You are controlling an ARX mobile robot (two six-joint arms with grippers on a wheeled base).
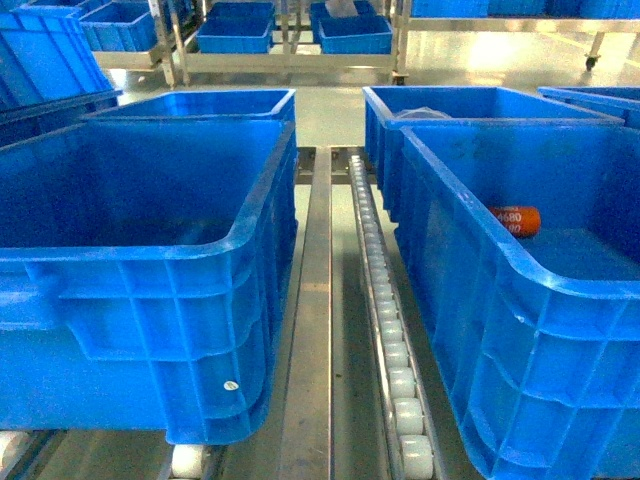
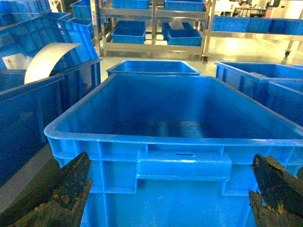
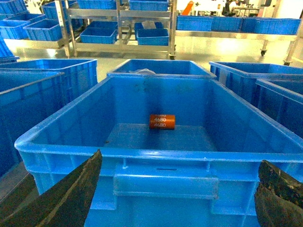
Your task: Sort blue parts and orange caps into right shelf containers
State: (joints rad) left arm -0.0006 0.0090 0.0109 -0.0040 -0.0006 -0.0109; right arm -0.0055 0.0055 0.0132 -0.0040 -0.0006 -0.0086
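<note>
One orange cap (image 1: 514, 221) printed "4680" lies on its side on the floor of the front right shelf container (image 1: 520, 380), a deep blue crate. The right wrist view shows the same orange cap (image 3: 162, 121) near the crate's far wall. My right gripper (image 3: 177, 198) is open, low in front of that crate's near wall (image 3: 165, 156), nothing between its fingers. My left gripper (image 2: 168, 198) is open too, facing the near wall of the left crate (image 2: 175, 139), in which nothing shows. Blue parts are out of view. Neither gripper shows in the head view.
A roller track (image 1: 385, 330) and a metal rail (image 1: 315, 300) run between the two front crates. More blue crates stand behind, the rear right one (image 1: 470, 100) holding something pale. Metal racks with small blue bins (image 1: 235, 35) line the back. A white curved sheet (image 2: 45, 59) leans at left.
</note>
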